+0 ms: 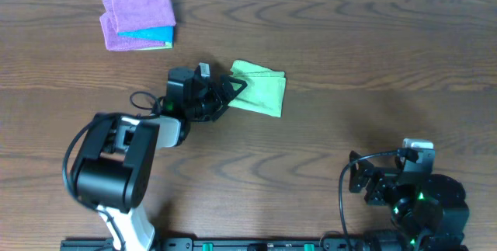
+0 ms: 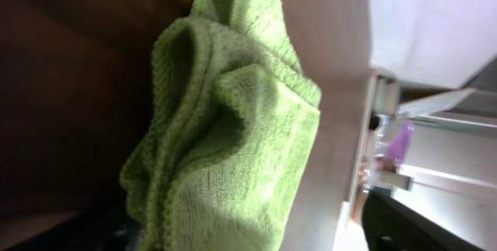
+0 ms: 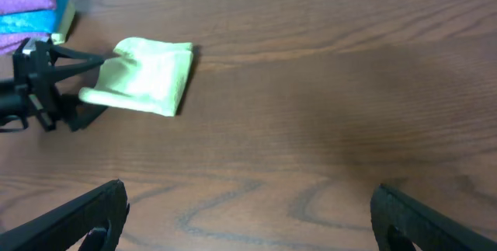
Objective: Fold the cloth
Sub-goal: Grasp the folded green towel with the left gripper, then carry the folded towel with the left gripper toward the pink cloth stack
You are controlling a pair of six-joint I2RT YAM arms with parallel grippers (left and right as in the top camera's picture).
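The left arm (image 1: 116, 162) rises from the 8 o'clock corner of the overhead view and reaches toward 2 o'clock, wrist rolled onto its side. Its left end effector (image 1: 237, 89) is released. The fingers stand spread on either side of the green cloth (image 1: 264, 89), at that cloth's 9 o'clock edge, which bunches into thick ridges between them in the left wrist view.

The right arm (image 1: 419, 204) sits tucked at 5 o'clock, well apart from the cloth. Its right end effector (image 3: 248, 216) is also released, with the fingers wide at the lower corners of its own view.

The cloth lies folded into a small rectangle just toward 12 o'clock from the middle of the dark wooden worktop (image 1: 373, 64). A stack of purple and blue cloths (image 1: 140, 16) rests near the 10 o'clock corner. Beyond the worktop's far edge the room is pale and blurred.
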